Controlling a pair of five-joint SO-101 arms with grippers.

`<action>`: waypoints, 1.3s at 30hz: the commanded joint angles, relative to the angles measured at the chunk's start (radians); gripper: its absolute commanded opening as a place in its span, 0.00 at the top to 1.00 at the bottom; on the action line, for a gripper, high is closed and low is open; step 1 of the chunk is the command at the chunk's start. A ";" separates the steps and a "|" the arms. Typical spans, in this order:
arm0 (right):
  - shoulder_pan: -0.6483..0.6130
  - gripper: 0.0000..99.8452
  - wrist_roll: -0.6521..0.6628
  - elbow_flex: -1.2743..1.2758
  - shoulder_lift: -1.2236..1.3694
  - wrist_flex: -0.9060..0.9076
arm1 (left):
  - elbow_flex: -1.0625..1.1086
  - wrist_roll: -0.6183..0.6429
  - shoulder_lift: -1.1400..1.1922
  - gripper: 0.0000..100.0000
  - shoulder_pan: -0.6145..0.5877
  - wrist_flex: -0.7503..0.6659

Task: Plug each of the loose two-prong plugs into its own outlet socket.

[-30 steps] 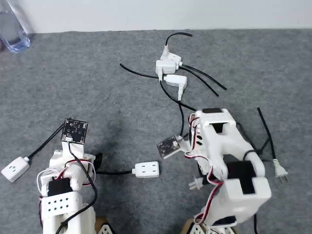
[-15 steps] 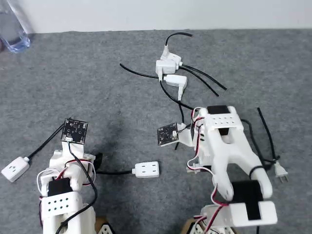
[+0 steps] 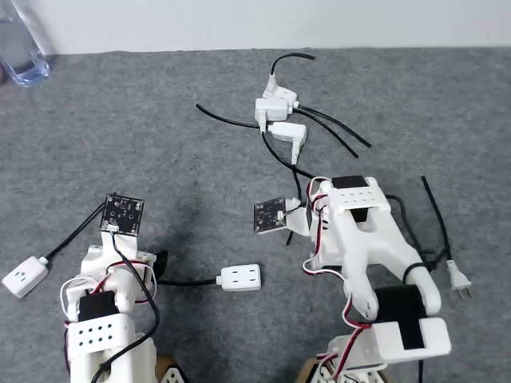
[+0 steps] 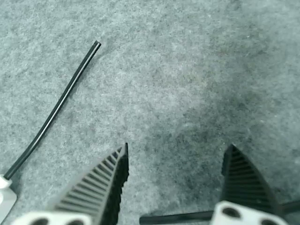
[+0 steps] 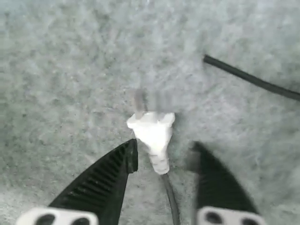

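In the right wrist view a white two-prong plug [image 5: 152,130] lies on the grey carpet, prongs pointing away, its cord running back between the fingers. My right gripper [image 5: 165,149] is open astride the cord end, and I see no contact. The right arm [image 3: 367,239] covers that spot in the high view. Another loose plug [image 3: 457,278] lies at the right. White sockets lie at the centre [image 3: 241,277], the far left [image 3: 24,275], and in a cluster [image 3: 275,108] at the back with a plug [image 3: 289,132] beside it. My left gripper [image 4: 177,151] is open over bare carpet.
Black cables cross the carpet: one [image 4: 56,108] ahead of the left gripper, one [image 5: 253,79] beyond the right gripper, several [image 3: 335,128] around the back cluster. A clear bottle [image 3: 20,48] stands at the back left. A white wall [image 3: 279,24] bounds the far edge.
The right arm has shifted away from its base, its wrist now farther out, and it now covers the plug that showed beside it before. The left arm has kept still.
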 commanded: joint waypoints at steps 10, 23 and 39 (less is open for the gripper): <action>-0.019 0.51 -0.011 0.028 -0.252 0.145 | -0.002 0.005 -0.009 0.69 0.008 -0.023; -0.058 0.55 0.018 0.249 -0.239 -0.119 | -0.002 0.005 -0.009 0.69 0.008 -0.023; 0.030 0.55 0.192 0.158 -0.018 -0.140 | -0.002 0.005 -0.009 0.69 0.008 -0.023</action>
